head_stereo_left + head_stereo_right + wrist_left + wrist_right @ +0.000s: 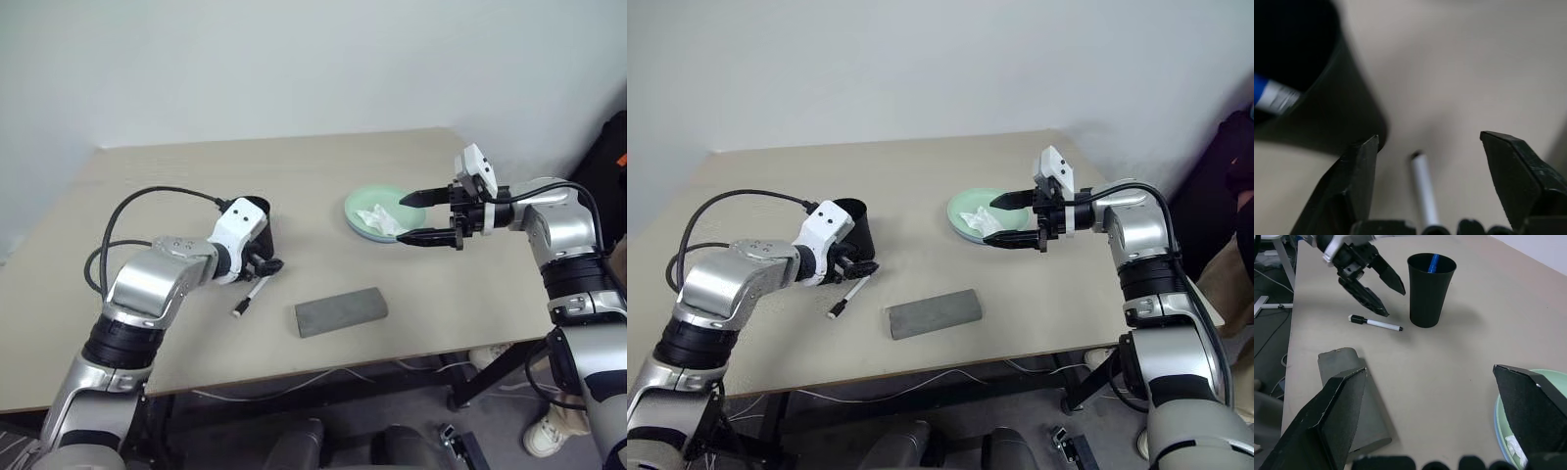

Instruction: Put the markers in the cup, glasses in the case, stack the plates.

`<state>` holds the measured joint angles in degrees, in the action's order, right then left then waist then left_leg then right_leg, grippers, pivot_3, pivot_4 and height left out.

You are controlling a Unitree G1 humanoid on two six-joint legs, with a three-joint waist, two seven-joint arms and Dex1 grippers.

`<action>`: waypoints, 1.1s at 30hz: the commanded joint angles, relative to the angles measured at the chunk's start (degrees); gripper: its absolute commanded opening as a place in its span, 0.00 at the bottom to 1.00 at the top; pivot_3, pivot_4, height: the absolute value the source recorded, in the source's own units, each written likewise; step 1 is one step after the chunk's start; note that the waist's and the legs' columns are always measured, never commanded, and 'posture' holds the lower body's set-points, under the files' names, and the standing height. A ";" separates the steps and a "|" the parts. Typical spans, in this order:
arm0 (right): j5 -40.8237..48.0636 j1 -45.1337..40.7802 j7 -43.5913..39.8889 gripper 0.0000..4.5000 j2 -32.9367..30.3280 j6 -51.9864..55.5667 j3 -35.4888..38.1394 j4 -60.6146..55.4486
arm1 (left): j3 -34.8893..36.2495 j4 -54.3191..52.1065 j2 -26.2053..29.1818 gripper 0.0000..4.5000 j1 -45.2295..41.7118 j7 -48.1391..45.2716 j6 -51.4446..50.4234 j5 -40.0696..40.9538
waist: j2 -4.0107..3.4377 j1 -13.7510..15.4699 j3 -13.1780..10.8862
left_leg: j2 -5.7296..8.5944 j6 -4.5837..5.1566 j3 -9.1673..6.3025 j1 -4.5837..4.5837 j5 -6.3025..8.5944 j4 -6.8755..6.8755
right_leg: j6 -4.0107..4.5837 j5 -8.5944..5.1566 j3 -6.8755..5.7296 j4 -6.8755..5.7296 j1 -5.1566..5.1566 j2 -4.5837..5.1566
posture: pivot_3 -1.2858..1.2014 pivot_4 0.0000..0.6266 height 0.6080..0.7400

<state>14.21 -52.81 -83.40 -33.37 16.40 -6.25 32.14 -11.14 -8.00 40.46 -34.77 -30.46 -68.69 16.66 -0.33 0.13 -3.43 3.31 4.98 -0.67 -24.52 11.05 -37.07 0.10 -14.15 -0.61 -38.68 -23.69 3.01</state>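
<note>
Spanning the frame, beige counter (392, 166) carries everything. Grey case (341, 311) lies shut near the front edge. Mint plate (364, 202) holds a white tissue (380, 219); right claw (413, 217) hovers there, released. Black cup (1430, 289) contains the blue marker (1433, 262). Left claw (1380, 294), released, hangs over the black-capped marker (1375, 323) lying beside the cup.
</note>
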 commanded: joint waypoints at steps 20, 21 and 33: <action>0.06 -1.70 -0.41 1.00 -0.34 -0.59 0.64 -1.26 | -5.74 4.51 -2.05 0.74 -2.15 1.75 -5.94 -3.65 | 0.00 -0.07 0.00 | -0.01 -0.03 0.00 -0.02 -0.02 0.03 | 0.01 0.00 0.04 0.00 -0.04 0.03 | 0.52 0.00 0.90; 0.06 -1.70 -0.42 1.00 -0.34 -0.59 0.64 -1.29 | -5.89 4.51 -2.10 0.74 -2.11 1.80 -6.18 -3.63 | 0.00 -0.07 0.00 | -0.01 -0.03 0.00 -0.02 -0.02 0.03 | 0.01 0.00 0.03 0.00 -0.04 0.03 | 0.52 0.00 0.90; -0.05 -1.91 -0.69 1.00 -0.37 -0.80 0.48 -1.04 | -5.43 4.88 -3.87 0.74 -1.72 2.42 -9.80 -2.68 | 0.00 -0.06 0.00 | -0.01 -0.03 0.00 -0.01 -0.02 0.02 | 0.01 0.00 0.03 -0.01 -0.02 0.05 | 0.52 0.00 0.90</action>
<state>13.91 -52.81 -83.83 -33.37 16.30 -6.45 32.14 -17.01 -2.54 37.12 -35.64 -28.12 -77.44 13.98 -0.33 0.06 -3.42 3.30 4.95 -0.67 -24.53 11.03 -37.04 0.11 -14.15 -0.59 -38.69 -23.70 3.06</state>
